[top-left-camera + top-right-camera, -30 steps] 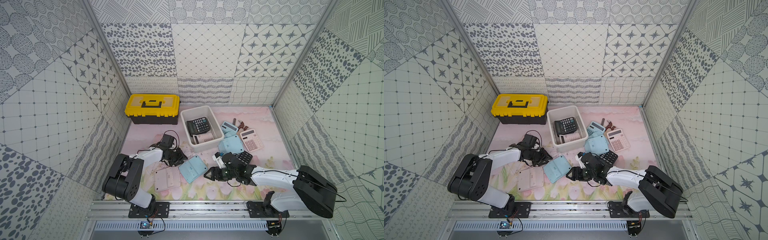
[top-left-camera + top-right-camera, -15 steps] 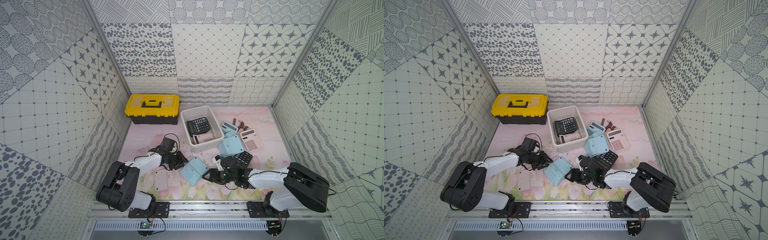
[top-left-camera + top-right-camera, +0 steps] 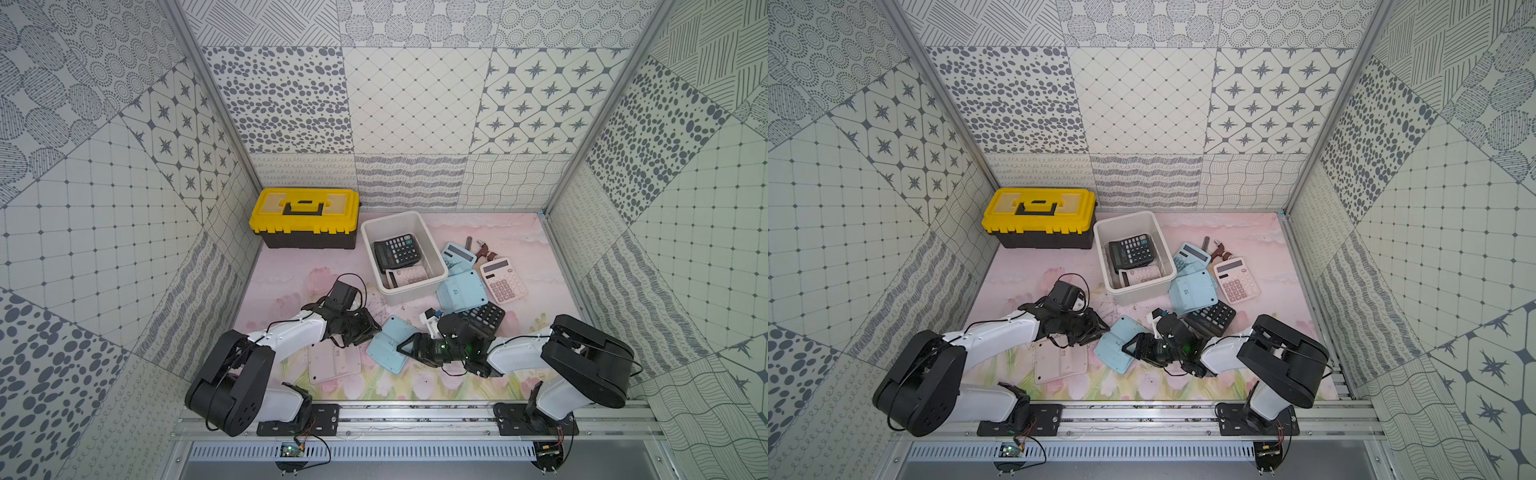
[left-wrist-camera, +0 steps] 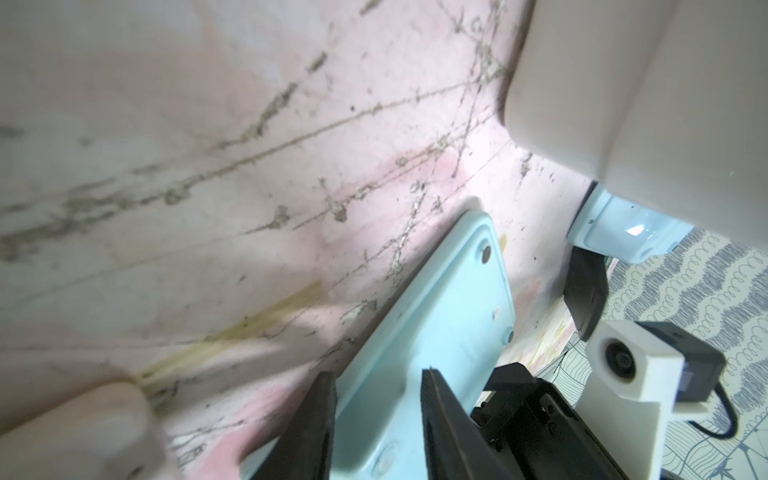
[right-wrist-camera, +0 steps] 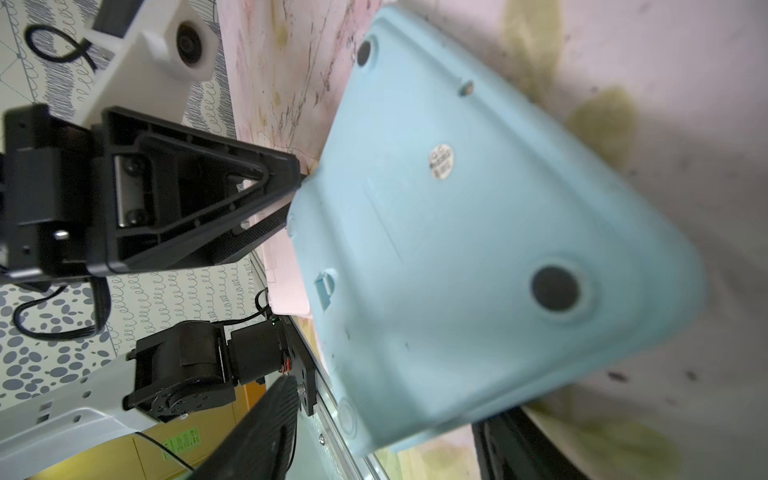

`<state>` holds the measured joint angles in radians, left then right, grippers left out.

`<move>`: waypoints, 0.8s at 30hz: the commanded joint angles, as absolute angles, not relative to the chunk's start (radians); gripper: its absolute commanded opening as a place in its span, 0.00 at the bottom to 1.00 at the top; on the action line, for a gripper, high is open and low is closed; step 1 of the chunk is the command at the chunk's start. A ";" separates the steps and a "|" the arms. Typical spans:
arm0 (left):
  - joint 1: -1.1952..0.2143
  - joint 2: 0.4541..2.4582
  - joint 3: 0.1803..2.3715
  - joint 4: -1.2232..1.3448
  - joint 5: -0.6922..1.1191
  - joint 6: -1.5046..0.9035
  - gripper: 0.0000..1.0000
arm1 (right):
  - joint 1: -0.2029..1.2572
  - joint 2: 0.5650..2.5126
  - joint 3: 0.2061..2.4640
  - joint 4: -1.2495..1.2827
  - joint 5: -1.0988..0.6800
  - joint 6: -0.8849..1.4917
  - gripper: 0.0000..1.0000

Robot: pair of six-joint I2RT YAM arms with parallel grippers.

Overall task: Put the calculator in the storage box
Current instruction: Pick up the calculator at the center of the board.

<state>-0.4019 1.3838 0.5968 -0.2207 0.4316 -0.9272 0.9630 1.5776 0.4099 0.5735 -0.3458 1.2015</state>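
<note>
A light-blue calculator lies face down and tilted near the front of the mat, between my two grippers. My left gripper is part open at its left edge, one finger over the back and one under. My right gripper is open and straddles the opposite corner, with a gap showing beside one finger. The off-white storage box stands farther back and holds a black calculator and a pale pink one.
A pink calculator lies face down beside the left arm. Right of the box lie a blue calculator, a black one and a pink one. A yellow-lidded toolbox stands at the back left.
The right arm's elbow has swung left and its gripper has dipped slightly at the blue calculator's corner. The left gripper has slid slightly toward the front. The calculator has barely shifted.
</note>
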 commanded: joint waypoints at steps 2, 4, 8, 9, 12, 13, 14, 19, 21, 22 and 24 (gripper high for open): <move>-0.470 1.387 0.584 -0.180 0.420 -0.984 0.37 | 0.969 1.591 0.386 0.639 -0.310 1.241 0.67; -0.495 1.387 0.584 -0.175 0.415 -0.999 0.37 | 0.970 1.575 0.386 0.646 -0.300 1.247 0.63; -0.527 1.356 0.586 -0.177 0.394 -1.021 0.37 | 0.969 1.518 0.374 0.632 -0.272 1.249 0.49; -0.529 1.343 0.585 -0.182 0.389 -1.023 0.37 | 0.969 1.499 0.370 0.620 -0.262 1.247 0.46; -0.531 1.303 0.591 -0.205 0.368 -1.017 0.41 | 0.969 1.440 0.361 0.578 -0.235 1.249 0.32; -0.532 1.289 0.592 -0.209 0.365 -1.015 0.44 | 0.968 1.422 0.358 0.564 -0.228 1.251 0.29; -0.534 1.272 0.593 -0.211 0.362 -1.013 0.46 | 0.968 1.399 0.356 0.548 -0.218 1.253 0.27; -0.539 1.181 0.618 -0.287 0.336 -1.000 0.60 | 0.964 1.278 0.352 0.438 -0.181 1.258 0.19; -0.546 1.136 0.631 -0.325 0.319 -0.994 0.66 | 0.958 1.215 0.353 0.371 -0.169 1.258 0.18; -0.550 1.118 0.638 -0.344 0.311 -0.989 0.70 | 0.953 1.191 0.353 0.338 -0.164 1.258 0.18; -0.566 1.074 0.666 -0.402 0.281 -0.971 0.77 | 0.936 1.117 0.351 0.262 -0.167 1.260 0.18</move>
